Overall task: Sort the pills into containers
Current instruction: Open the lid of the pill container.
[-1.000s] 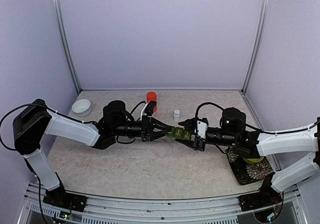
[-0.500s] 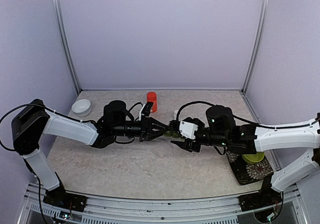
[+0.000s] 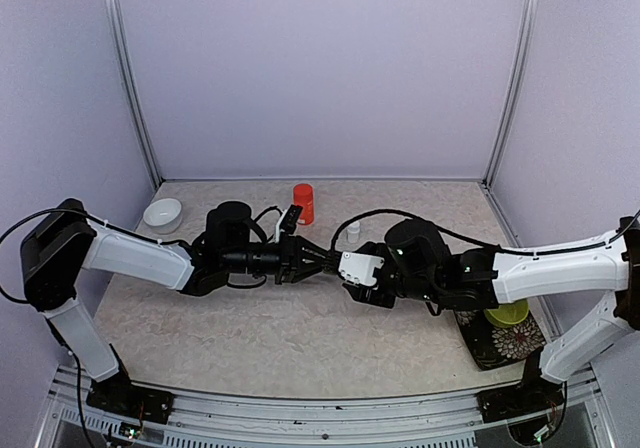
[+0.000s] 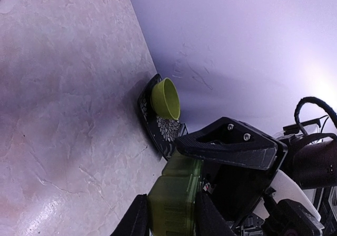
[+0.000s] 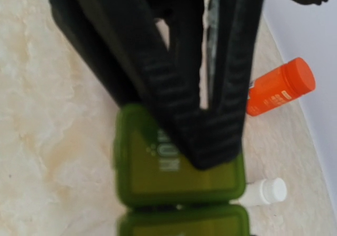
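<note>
Pill box (image 4: 176, 194) was off the desk (image 3: 280, 348), in mid-air over its centre. It was clamped end-on in the jaws of the left gripper (image 3: 322, 261), which reached from 9 o'clock. Right gripper (image 3: 345, 270) was at its 3 o'clock, fingers over the lids; could not tell how its jaws stood. Lids looked shut.

Step, as judged: opening a compartment. Next move calls for a fingertip under one lid's lip, lifting gently against a firm left hold.

On the beige marbled tabletop (image 3: 300, 348): a round white bowl (image 3: 162, 213) at ten o'clock, an upright red-orange plastic bottle (image 3: 303, 203) at twelve, a small white bottle (image 3: 353, 231) at its four o'clock — and a lime-green bowl (image 3: 508, 314) on a dark floral tray (image 3: 490, 346) at four.
</note>
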Robot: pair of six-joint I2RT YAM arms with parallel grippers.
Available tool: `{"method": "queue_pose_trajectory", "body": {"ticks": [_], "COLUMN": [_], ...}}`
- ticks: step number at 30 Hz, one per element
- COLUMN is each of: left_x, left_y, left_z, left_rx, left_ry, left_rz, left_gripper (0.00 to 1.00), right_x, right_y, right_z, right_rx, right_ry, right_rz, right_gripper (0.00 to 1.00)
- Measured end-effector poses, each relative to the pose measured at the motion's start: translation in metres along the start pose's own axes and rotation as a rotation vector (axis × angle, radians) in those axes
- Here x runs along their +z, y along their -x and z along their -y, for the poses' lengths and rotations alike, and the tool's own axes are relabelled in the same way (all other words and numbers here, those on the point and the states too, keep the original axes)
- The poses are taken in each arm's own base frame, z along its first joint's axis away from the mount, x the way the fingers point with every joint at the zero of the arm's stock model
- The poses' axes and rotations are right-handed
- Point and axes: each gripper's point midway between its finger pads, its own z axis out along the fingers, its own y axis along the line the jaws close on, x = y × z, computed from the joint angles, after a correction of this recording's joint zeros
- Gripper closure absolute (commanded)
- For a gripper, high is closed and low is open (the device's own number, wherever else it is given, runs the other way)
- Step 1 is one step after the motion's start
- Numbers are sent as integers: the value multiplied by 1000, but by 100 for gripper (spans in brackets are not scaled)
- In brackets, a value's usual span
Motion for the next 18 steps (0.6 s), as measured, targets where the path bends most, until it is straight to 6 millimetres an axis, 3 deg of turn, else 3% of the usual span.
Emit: {"method": "queue_pose_trajectory", "body": {"ticks": [5,11,18], "left_x": [-1,-2,-3], "left_y": [3,1,1], "left_z": [-1,-5,-9], "left_rx": [7,4,-3], "left_ry": [9,19,32], "left_rz": [13,17,21], "left_gripper": [70,69,67], "right_x": [2,6,9], "right_y": [6,4,2], "right_z": [2,3,2], "right_rx": [-27,-48,-69], "right_ry": [-20,-33,-40], "right_rz": [-21,-51,-82], "right_gripper": [42,55,61]}}
